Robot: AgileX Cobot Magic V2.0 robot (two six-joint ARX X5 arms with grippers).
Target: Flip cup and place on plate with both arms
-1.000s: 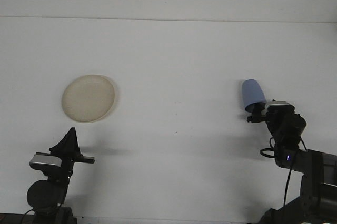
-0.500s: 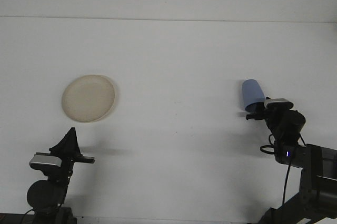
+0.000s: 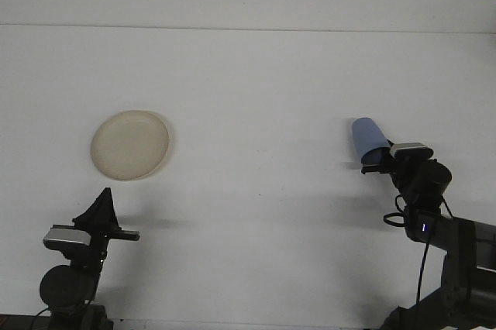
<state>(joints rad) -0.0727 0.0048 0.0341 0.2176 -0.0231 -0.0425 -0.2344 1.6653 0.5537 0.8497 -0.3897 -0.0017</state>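
Observation:
A blue cup (image 3: 368, 138) is held on its side at the right, base pointing away and to the left. My right gripper (image 3: 377, 163) is shut on its lower rim, and the cup is a little above the white table. A pale cream plate (image 3: 129, 144) lies flat on the table at the left. My left gripper (image 3: 101, 207) points up near the front left, below the plate and apart from it; I cannot make out how it stands.
The white table (image 3: 256, 97) runs back to a far edge near the top of the view. My right arm's dark body and cable (image 3: 434, 245) fill the front right corner.
The cup in my right gripper has tilted a little more to the left and shifted slightly left. My left arm has not moved.

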